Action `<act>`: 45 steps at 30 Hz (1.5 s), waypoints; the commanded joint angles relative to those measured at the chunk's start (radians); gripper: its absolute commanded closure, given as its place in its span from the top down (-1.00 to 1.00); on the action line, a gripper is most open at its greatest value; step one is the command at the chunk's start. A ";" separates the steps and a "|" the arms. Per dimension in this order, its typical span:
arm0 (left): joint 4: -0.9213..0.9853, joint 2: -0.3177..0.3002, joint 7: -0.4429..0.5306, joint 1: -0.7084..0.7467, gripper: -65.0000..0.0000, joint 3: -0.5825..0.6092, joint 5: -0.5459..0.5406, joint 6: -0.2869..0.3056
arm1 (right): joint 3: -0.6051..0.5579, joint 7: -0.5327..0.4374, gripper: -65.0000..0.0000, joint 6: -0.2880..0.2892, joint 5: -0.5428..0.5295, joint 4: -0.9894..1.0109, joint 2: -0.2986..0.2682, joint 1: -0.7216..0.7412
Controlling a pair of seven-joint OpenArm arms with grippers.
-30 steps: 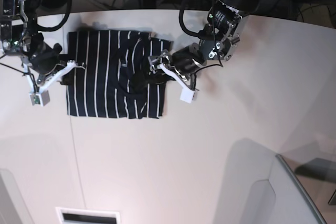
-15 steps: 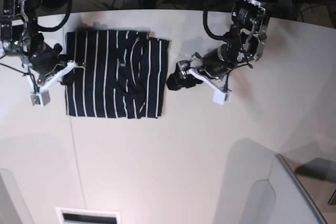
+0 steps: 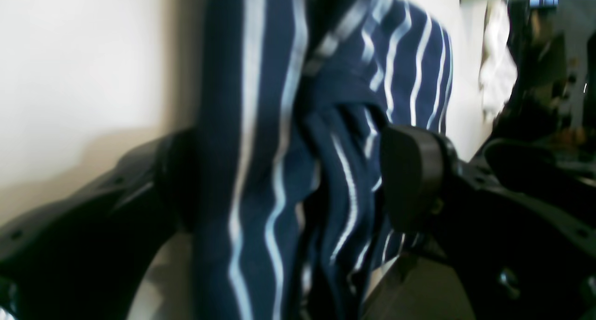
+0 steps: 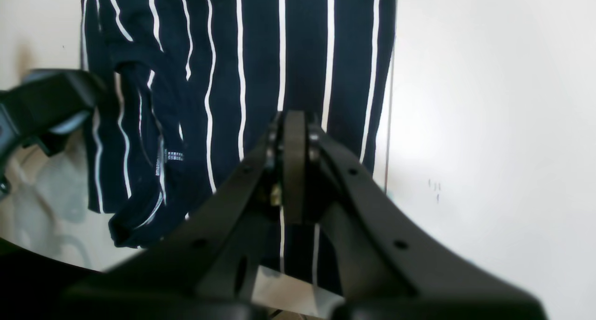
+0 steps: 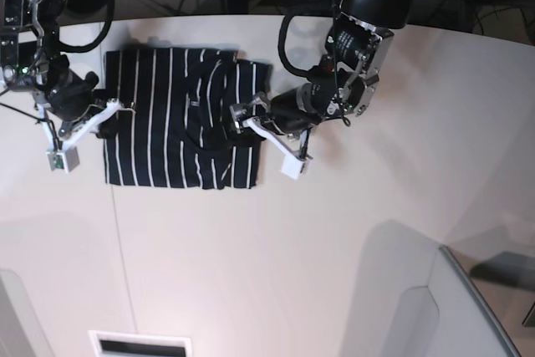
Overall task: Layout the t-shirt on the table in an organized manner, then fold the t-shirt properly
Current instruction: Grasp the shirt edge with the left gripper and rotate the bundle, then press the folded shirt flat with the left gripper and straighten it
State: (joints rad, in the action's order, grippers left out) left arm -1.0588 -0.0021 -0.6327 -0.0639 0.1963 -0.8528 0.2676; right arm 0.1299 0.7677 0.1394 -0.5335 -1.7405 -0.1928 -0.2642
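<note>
Off-white table [image 5: 334, 248] lies bare toward me; the t-shirt [image 5: 167, 123] sits at its far edge, my left claw [image 5: 238, 123] spread around its side hem, my right claw [image 5: 117, 109] pinched together over the opposite edge.

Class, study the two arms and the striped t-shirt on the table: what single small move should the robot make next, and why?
Probably close the left gripper on the bunched edge. Its fingers stand wide open with rumpled t-shirt fabric between them, so nothing is gripped yet. The right gripper is shut at the opposite edge, hovering above the table, but a pull could then smooth the wrinkle.
</note>
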 commanded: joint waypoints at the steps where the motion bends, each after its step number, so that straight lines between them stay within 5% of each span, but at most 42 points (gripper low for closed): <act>1: -0.005 0.001 -0.013 -0.004 0.63 0.007 0.005 -0.003 | 0.006 -0.020 -1.00 0.002 -0.007 -0.017 -0.009 0.007; 10: 0.090 0.032 -0.013 -0.023 0.55 0.018 0.005 -0.003 | 0.006 -0.020 -1.00 0.002 -0.007 -0.017 -0.010 0.006; 18: 0.124 0.034 -0.011 -0.047 -0.94 0.021 0.005 -0.003 | 0.007 -0.020 -1.00 0.002 -0.007 -0.017 -0.010 0.004; 19: 0.122 0.030 -0.013 -0.049 -1.00 0.021 0.005 -0.003 | 0.007 -0.020 -1.00 0.002 -0.007 -0.017 -0.010 0.004; 26: 0.114 -0.072 -0.026 -0.121 -1.00 0.162 0.005 -0.003 | 0.009 -0.020 -1.00 0.002 -0.007 -0.017 -0.010 0.003; 34: 0.113 -0.183 -0.160 -0.256 -1.00 0.331 0.005 -0.003 | 0.009 -0.020 -1.00 0.002 -0.007 -0.017 -0.010 0.003; 40: 0.035 -0.283 -0.203 -0.411 -1.00 0.584 0.005 -0.003 | 0.009 -0.020 -1.00 0.002 -0.007 -0.017 -0.010 0.003; 45: 0.019 -0.287 -0.203 -0.512 -1.00 0.763 0.016 -0.003 | 0.009 -0.020 -1.00 0.002 -0.007 -0.017 -0.010 0.003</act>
State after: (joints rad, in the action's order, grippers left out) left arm -1.0245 -0.2916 -0.8394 -0.5476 0.9672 -0.8291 0.2596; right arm 0.1329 0.7677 0.1394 -0.5339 -1.7405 -0.1955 -0.2695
